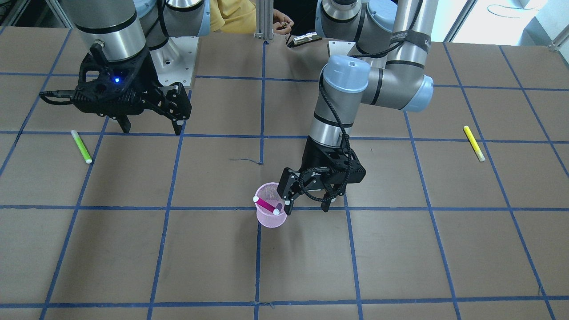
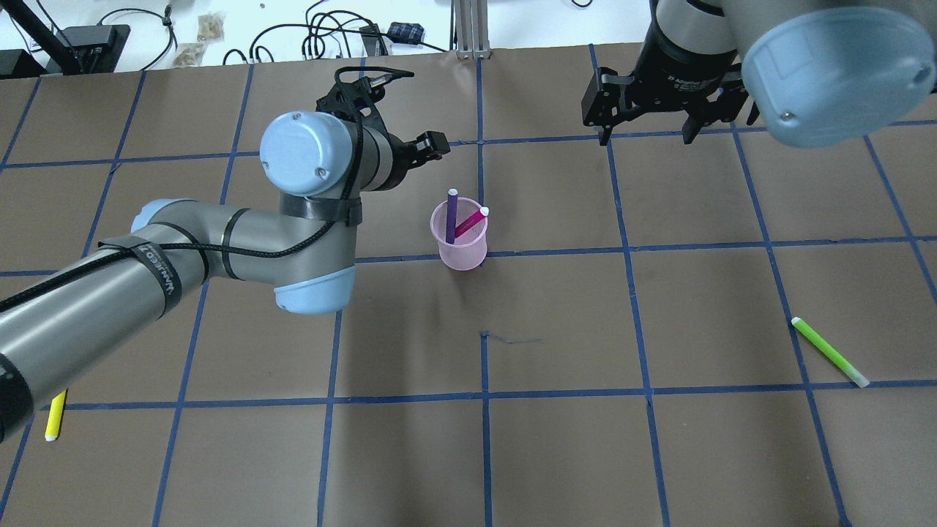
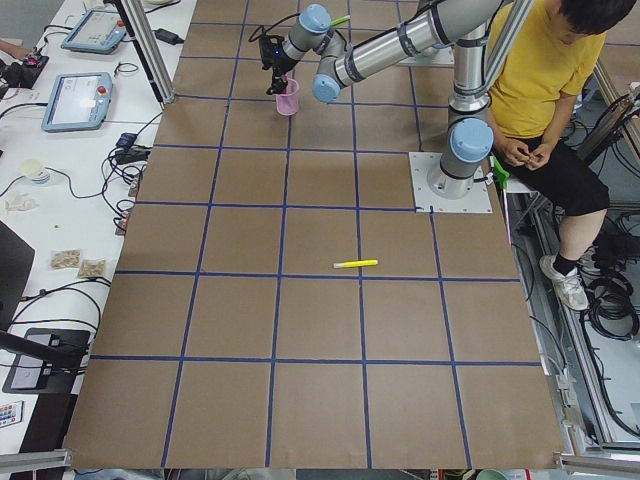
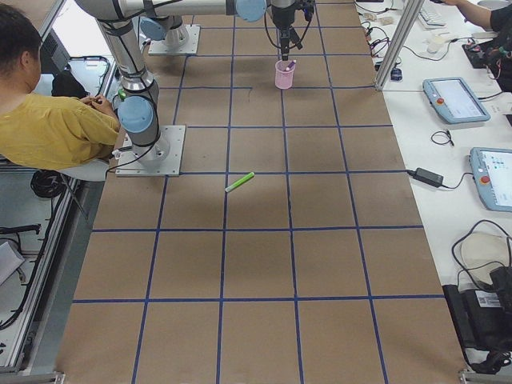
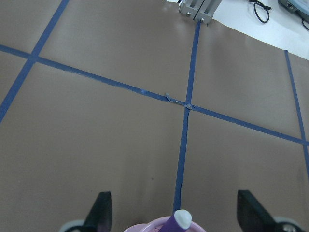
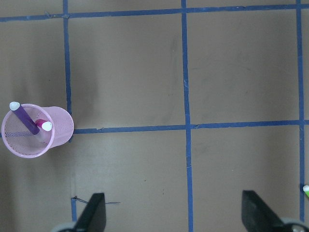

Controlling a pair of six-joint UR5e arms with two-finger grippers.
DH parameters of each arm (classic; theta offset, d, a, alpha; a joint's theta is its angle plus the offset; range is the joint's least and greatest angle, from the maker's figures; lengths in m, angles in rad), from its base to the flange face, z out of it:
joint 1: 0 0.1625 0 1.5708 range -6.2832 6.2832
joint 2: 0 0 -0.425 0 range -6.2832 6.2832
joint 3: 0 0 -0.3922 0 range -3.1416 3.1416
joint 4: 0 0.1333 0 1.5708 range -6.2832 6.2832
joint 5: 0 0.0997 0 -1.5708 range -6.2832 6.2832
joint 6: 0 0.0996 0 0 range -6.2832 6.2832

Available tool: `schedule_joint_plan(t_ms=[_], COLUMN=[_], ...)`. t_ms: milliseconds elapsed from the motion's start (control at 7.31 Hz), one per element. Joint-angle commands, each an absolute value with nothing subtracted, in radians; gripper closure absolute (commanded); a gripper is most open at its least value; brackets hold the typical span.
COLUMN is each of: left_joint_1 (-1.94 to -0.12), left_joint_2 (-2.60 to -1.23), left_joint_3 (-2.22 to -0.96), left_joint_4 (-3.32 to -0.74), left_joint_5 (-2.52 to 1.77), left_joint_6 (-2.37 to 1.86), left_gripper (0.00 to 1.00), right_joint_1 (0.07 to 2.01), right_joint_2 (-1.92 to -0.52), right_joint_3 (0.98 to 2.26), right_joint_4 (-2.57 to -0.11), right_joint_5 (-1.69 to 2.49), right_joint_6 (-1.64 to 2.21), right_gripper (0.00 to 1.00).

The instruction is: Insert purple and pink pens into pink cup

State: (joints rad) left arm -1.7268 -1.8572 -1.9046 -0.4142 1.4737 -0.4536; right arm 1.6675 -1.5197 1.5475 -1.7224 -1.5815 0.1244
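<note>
The pink mesh cup (image 2: 461,249) stands upright near the table's middle. A purple pen (image 2: 451,214) and a pink pen (image 2: 469,224) both stand in it, leaning on its rim. My left gripper (image 1: 307,205) is open and empty, just beside and above the cup (image 1: 269,218). In the left wrist view the purple pen's white cap (image 5: 183,218) shows between the open fingers (image 5: 102,209). My right gripper (image 1: 152,128) is open and empty, high above the table and far from the cup. The right wrist view shows the cup (image 6: 60,129) with both pens in it.
A green highlighter (image 2: 830,352) lies on the table on my right side. A yellow highlighter (image 2: 55,414) lies on my left side. A person in a yellow shirt (image 3: 540,70) sits behind the robot base. Monitors and cables line the table's far edge.
</note>
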Motion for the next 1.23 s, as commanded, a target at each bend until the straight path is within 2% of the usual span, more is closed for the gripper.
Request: schedule_joint_plan(t_ms=[0,274,547,821,1094], left_joint_1=[-1.607,-1.522,-1.511,-1.526,-1.534], left_joint_2=[-1.784,-1.709,-1.620,-1.589,-1.617], left_joint_3=[-1.791,-1.670,-1.579,-1.560,-1.516], left_joint_4=[-0.823,-1.237,-1.480,-1.545,-1.537], left_joint_5=[1.446,1.498,1.593,1.611,1.594], left_joint_6=[-0.227,-0.018,0.107,0.124,0.126], left_gripper=[0.00,0.00,0.00,0.00,0.00], right_joint_1=[1.667,1.667,1.667,1.667,1.667], right_joint_2=[-1.519,-1.519,-1.522,-1.519,-1.519], right_joint_3=[1.546,1.548,1.548,1.548,1.548], right_joint_4=[-1.721,-1.721,-1.720,-1.718,-1.717], right_joint_5=[-1.583,-1.583,-1.583,-1.583,-1.582], right_joint_6=[0.121,0.121,0.121,0.121,0.121], right_gripper=[0.00,0.00,0.00,0.00,0.00])
